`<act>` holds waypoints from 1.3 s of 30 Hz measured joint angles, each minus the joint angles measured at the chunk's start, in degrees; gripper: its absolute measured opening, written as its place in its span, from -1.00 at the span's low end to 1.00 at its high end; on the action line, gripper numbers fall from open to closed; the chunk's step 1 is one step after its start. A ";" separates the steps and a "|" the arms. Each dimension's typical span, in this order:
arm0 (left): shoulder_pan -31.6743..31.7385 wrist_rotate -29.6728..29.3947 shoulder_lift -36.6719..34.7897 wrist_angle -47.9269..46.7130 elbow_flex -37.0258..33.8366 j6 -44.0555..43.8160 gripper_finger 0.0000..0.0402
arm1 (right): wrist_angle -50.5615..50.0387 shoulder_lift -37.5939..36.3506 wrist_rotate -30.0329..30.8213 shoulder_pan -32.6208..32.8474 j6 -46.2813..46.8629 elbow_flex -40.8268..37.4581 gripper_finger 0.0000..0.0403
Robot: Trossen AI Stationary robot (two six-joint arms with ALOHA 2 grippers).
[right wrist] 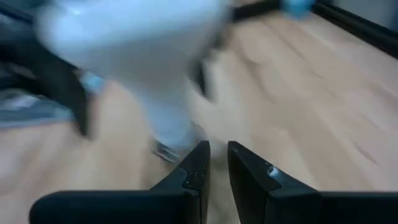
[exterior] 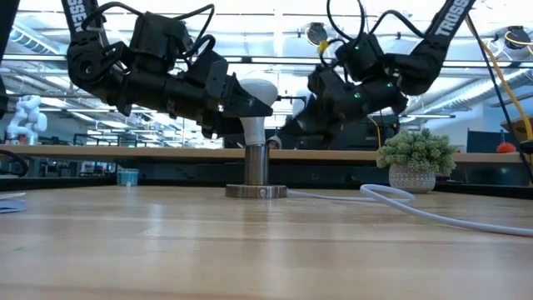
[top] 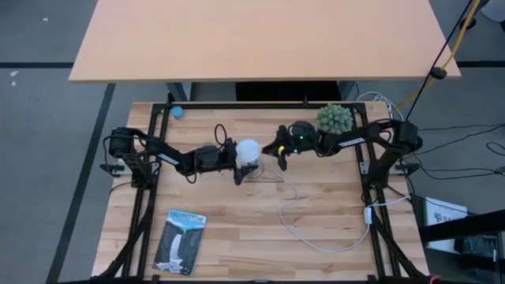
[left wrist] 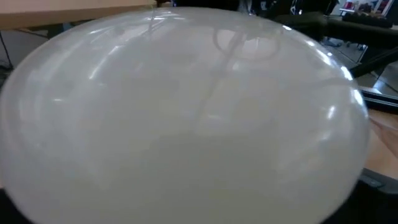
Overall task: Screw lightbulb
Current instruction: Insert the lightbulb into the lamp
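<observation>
The white lightbulb [exterior: 261, 88] stands upright with its neck in the metal socket [exterior: 256, 162], whose round base [exterior: 256, 192] rests on the table. My left gripper [top: 239, 160] comes level from the table's left. It is open, with one finger on either side of the globe [left wrist: 186, 118], which fills the left wrist view. I cannot tell whether the fingers touch it. My right gripper [right wrist: 217, 158] is slightly open, with nothing between its fingers, and hangs just right of the bulb [top: 248, 149], pointing toward it.
A white cord [top: 316, 233] runs from the socket over the table toward the right edge. A potted plant [top: 334, 118] stands at the far right. A blue packaging card [top: 180, 241] lies near the front left, and a small blue object [top: 177, 112] at the far left.
</observation>
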 joint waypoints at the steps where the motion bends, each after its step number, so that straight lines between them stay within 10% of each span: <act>1: -0.04 0.01 0.00 0.00 0.00 0.04 0.88 | 0.20 0.55 -1.32 -0.14 -0.01 0.40 -0.76; 39: -0.11 0.02 0.00 -0.86 1.43 1.46 0.88 | 6.94 5.17 1.74 1.54 -6.73 1.51 -0.99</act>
